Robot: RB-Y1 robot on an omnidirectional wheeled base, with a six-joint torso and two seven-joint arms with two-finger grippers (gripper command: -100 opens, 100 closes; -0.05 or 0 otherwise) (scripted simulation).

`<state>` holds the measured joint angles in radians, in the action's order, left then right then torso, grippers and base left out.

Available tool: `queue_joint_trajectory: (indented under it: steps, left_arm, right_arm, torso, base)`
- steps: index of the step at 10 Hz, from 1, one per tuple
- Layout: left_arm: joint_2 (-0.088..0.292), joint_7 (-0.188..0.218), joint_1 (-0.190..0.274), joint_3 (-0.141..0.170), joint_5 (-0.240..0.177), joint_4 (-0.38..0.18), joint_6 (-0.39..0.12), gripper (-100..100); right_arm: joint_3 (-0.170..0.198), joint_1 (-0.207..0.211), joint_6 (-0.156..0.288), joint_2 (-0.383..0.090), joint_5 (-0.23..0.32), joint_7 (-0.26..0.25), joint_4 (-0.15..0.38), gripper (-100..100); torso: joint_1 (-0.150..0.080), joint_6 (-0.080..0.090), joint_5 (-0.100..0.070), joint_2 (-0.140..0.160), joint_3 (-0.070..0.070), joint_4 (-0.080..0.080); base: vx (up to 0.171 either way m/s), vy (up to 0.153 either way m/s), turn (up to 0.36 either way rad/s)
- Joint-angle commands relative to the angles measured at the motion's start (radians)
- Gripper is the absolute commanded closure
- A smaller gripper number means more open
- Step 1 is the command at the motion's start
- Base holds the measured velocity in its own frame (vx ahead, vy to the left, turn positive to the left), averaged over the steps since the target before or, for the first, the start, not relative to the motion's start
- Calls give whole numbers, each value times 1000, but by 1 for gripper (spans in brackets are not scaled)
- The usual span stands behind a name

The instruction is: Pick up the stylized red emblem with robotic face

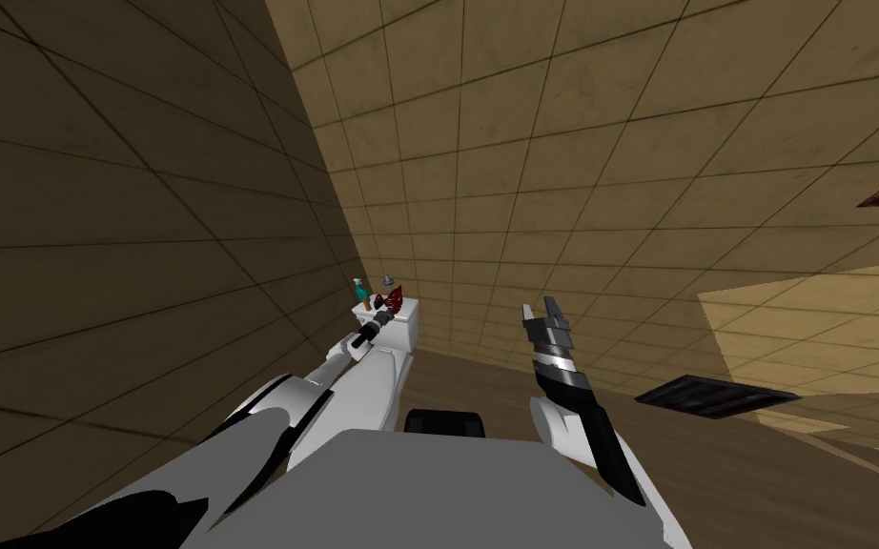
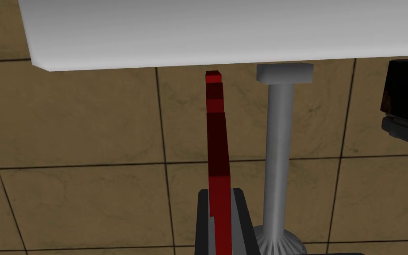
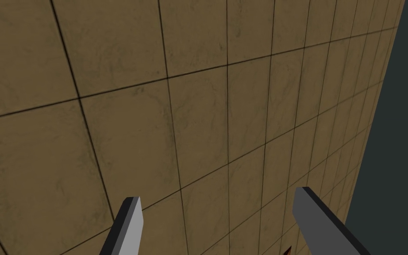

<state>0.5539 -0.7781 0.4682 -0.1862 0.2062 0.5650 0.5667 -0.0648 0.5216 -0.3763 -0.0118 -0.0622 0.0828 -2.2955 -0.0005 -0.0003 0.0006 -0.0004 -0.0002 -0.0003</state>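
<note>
Left arm stretches to the toilet tank (image 1: 407, 329) top; left gripper (image 2: 221, 195) clamps the red emblem (image 2: 216, 133) edge-on. Right gripper (image 1: 540, 305) is raised, its fingers spread.

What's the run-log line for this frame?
active arm: left | left end effector: shut on red emblem | location: over white toilet tank | lift-off: cannot tell | right end effector: open

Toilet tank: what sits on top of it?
A teal spray bottle, a grey post and the red emblem, clamped by the left gripper, which hides part of the lid.
</note>
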Motion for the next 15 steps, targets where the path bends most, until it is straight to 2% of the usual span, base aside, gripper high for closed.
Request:
queue_joint_trajectory:
  steps: [1,3,4,5,7,8,9,10,11,12,13,15]
  left_arm:
    - [0,0,0,0,0,0,0,100]
    - [0,-1,0,0,0,0,0,100]
    - [0,-1,0,-1,0,0,0,0]
    - [-1,19,-50,28,24,50,-7,100]
    - [-1,19,-81,28,24,79,-7,100]
    - [-1,38,-121,56,50,115,-15,100]
    - [-1,38,-148,56,50,144,-15,100]
    - [-1,38,-171,56,50,182,-15,100]
    - [-1,58,-215,84,75,232,-23,100]
    - [-1,58,-249,84,75,270,-23,100]
    - [-1,77,-283,113,101,310,-30,100]
    - [-1,77,-350,113,101,380,-30,100]
  right_arm:
    - [0,0,0,0,0,0,0,0]
    - [0,0,0,0,0,0,0,0]
    - [0,0,0,0,0,0,0,0]
    - [0,0,0,0,0,0,0,0]
    - [0,0,0,0,0,0,0,0]
    - [0,0,0,0,0,0,0,0]
    - [0,0,0,0,0,0,0,0]
    - [0,0,0,0,0,0,0,0]
    - [0,0,0,0,0,0,0,0]
    - [0,0,0,0,0,0,0,0]
    - [0,0,0,0,0,0,0,0]
    - [0,0,0,0,0,0,0,0]
  torso:
    - [0,0,0,0,0,0]
    - [1,0,0,0,0,0]
    - [1,0,0,0,0,0]
    - [0,-1,0,0,0,0]
    - [2,-2,1,-6,-4,-2]
    - [3,-2,2,-6,-5,-3]
    - [4,-2,2,-9,-7,-5]
    - [4,-2,3,-10,-8,-7]
    - [5,-1,4,-9,-8,-7]
    - [6,-2,4,-11,-9,-8]
    - [5,-1,5,-11,-10,-9]
    - [5,0,6,-13,-11,-10]
  base:
    - [0,0,0]
    - [0,0,0]
    - [0,0,0]
    - [80,-16,7]
    - [75,-2,15]
    - [85,-8,1]
    - [92,-15,14]
    - [45,1,12]
    - [79,11,5]
    - [81,2,13]
    - [107,-9,13]
    - [71,-7,11]
